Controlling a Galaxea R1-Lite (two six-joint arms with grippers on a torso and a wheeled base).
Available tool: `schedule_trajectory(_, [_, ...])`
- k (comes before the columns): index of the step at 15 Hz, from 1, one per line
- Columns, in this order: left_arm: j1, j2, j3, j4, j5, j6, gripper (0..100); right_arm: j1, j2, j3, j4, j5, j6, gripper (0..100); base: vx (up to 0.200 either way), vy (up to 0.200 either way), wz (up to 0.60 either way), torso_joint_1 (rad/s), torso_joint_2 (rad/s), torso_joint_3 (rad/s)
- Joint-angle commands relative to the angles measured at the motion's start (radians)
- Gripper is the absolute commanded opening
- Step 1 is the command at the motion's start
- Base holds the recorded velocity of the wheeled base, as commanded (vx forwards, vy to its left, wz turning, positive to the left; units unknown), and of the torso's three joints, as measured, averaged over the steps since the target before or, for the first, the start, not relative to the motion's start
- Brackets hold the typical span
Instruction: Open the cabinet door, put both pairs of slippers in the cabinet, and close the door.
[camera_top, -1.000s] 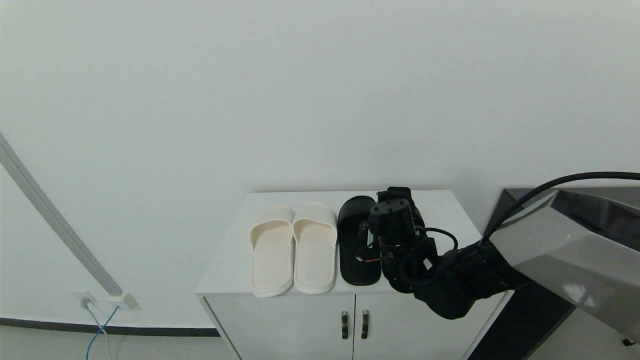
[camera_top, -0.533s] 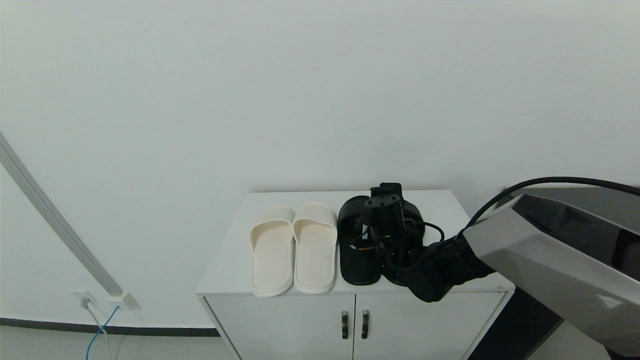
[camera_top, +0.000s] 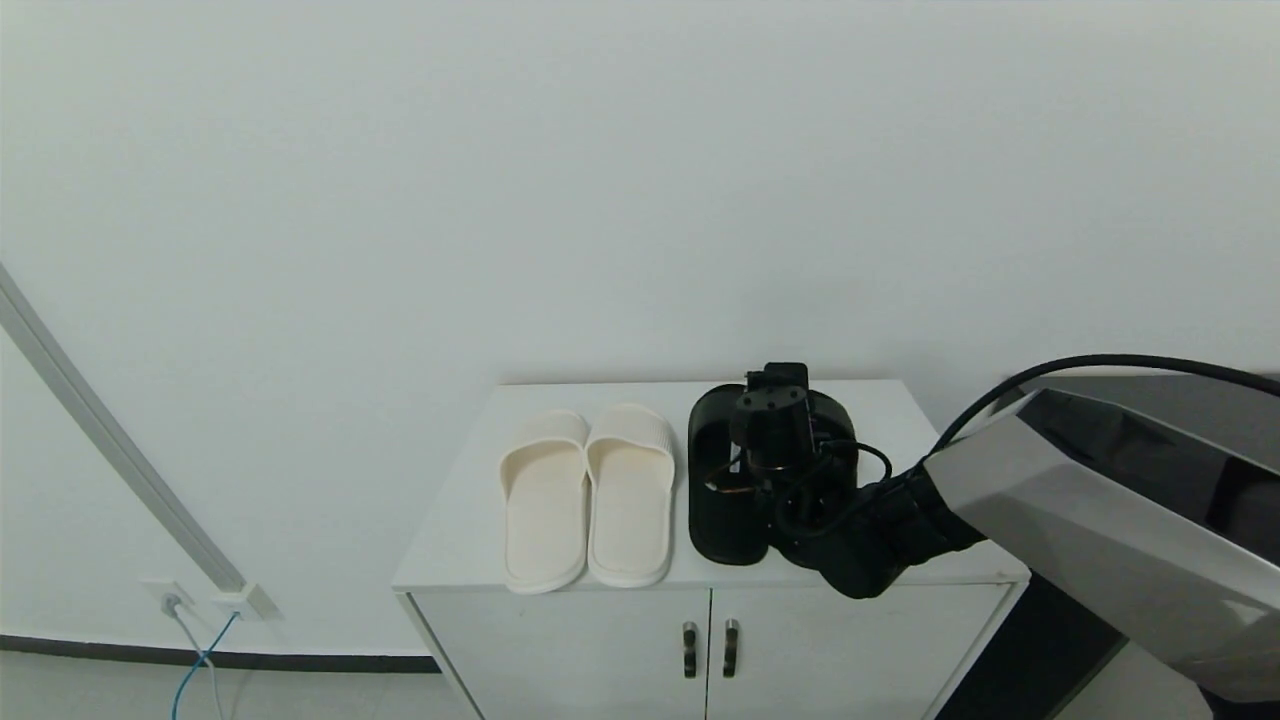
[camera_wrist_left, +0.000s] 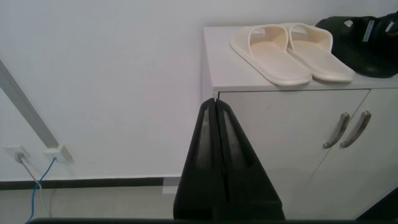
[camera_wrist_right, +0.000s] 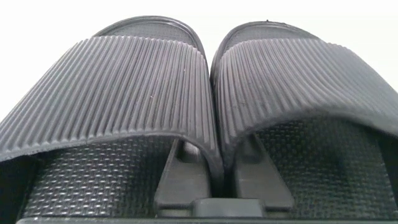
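Black slippers (camera_top: 720, 500) pulled together, nudged right; right pincer (camera_wrist_right: 216, 169) clamping both; left pincer (camera_wrist_left: 216, 155) closed.

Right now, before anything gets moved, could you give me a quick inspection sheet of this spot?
Surface: white cabinet top; its doors are shut.
Job's things: cream slippers and black slippers, side by side on top.
Clutter: nothing seen.
Hands: right hand has one finger inside each black slipper, pinching their inner edges together; left hand is shut and empty, low by the cabinet's corner.
Cables: blue and white leads at a wall socket.
Surroundings: plain white wall with a slanting grey strip.
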Motion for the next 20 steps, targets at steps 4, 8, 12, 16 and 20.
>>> schedule_trajectory(4, [0.000, 0.000, 0.000, 0.000, 0.000, 0.000, 0, 0.039, -0.324, 0.250, -0.010, 0.170, -0.087, 0, 0.000, 0.000, 0.00, 0.000, 0.00, 0.000])
schedule_trajectory(8, [0.000, 0.000, 0.000, 0.000, 0.000, 0.005, 0, 0.094, -0.614, 0.528, -0.008, 0.558, -0.126, 0, 0.000, 0.000, 0.00, 0.000, 0.00, 0.000])
schedule_trajectory(12, [0.000, 0.000, 0.000, 0.000, 0.000, 0.009, 0, 0.102, -0.793, 0.717, -0.008, 0.868, -0.136, 0, 0.000, 0.000, 0.00, 0.000, 0.00, 0.000])
schedule_trajectory(16, [0.000, 0.000, 0.000, 0.000, 0.000, 0.008, 0, 0.097, -0.836, 0.798, -0.012, 1.003, -0.336, 0, 0.000, 0.000, 0.00, 0.000, 0.00, 0.000])
schedule_trajectory(20, [0.000, 0.000, 0.000, 0.000, 0.000, 0.006, 0, 0.096, -0.822, 0.840, -0.036, 1.010, -0.491, 0, 0.000, 0.000, 0.00, 0.000, 0.00, 0.000])
